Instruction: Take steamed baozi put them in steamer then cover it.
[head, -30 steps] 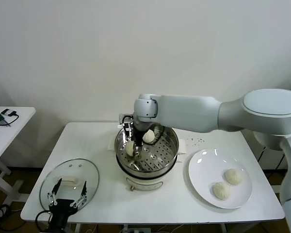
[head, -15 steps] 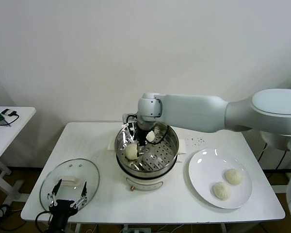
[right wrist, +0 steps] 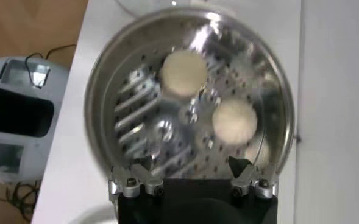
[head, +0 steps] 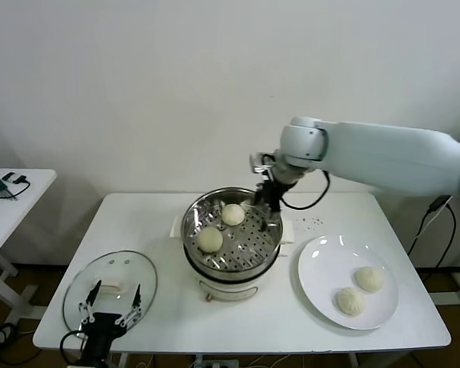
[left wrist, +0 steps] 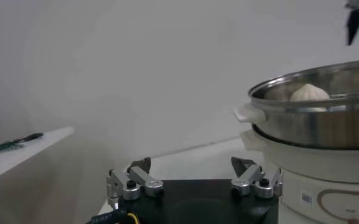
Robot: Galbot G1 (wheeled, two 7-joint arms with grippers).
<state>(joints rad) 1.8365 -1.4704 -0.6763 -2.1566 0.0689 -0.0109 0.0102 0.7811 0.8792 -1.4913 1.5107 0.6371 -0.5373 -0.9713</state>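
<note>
Head view looks down over the table (head: 153, 230); both wrist views share its steamer (head: 231, 239), sideways and overhead.

Cream-white baozi (head: 210, 239); shiny steel steamer (head: 270, 244), perforated floor, white base; clear glass cover (head: 142, 287), white handle; plain white plate (head: 322, 264); white table (head: 138, 222).

Four small round cream-white dough buns: two (head: 210, 239) (head: 232, 214) in the one round shiny steel steamer basket (head: 270, 244), two (head: 369, 278) (head: 349, 300) on the one flat white plate (head: 320, 264). One round clear glass lid (head: 142, 274).
</note>
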